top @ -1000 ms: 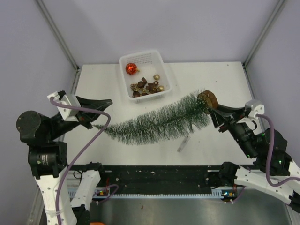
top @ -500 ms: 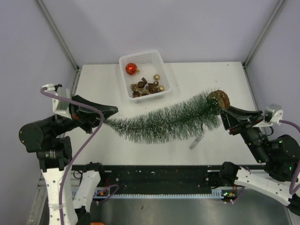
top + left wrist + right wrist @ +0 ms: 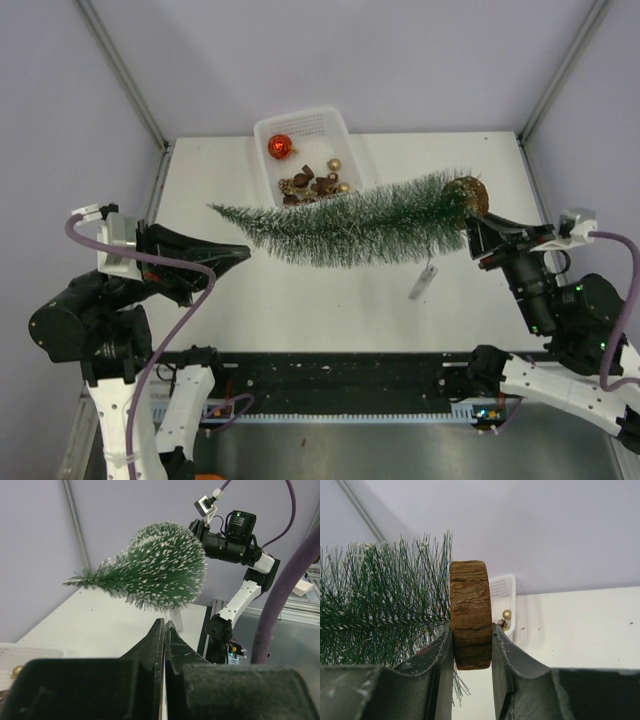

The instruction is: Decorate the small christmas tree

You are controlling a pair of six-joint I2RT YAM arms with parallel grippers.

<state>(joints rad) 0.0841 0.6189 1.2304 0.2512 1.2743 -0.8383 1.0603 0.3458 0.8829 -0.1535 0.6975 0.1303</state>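
Observation:
The small christmas tree (image 3: 345,220) hangs sideways above the table, tip to the left, wooden disc base (image 3: 468,194) at the right. My right gripper (image 3: 472,232) is shut on the disc; in the right wrist view the disc (image 3: 471,615) sits clamped between both fingers, bristles (image 3: 380,610) to its left. A white tag (image 3: 424,282) dangles below the tree. My left gripper (image 3: 240,254) is shut and empty, just below and apart from the tree's tip (image 3: 216,208). The left wrist view shows its jaws pressed together (image 3: 165,630) and the tree (image 3: 155,570) beyond, in the air.
A white basket (image 3: 340,196) at the back centre holds a red bauble (image 3: 280,146), small gold baubles (image 3: 334,165) and brown pine cones (image 3: 310,186). The tree partly overhangs the basket's front. Frame posts stand at both back corners. The basket shows behind the disc (image 3: 504,600).
My right gripper now holds the tree alone in the air and has swung its tip up toward the back. My left gripper, earlier at the tip, has let go and moved back toward the near side.

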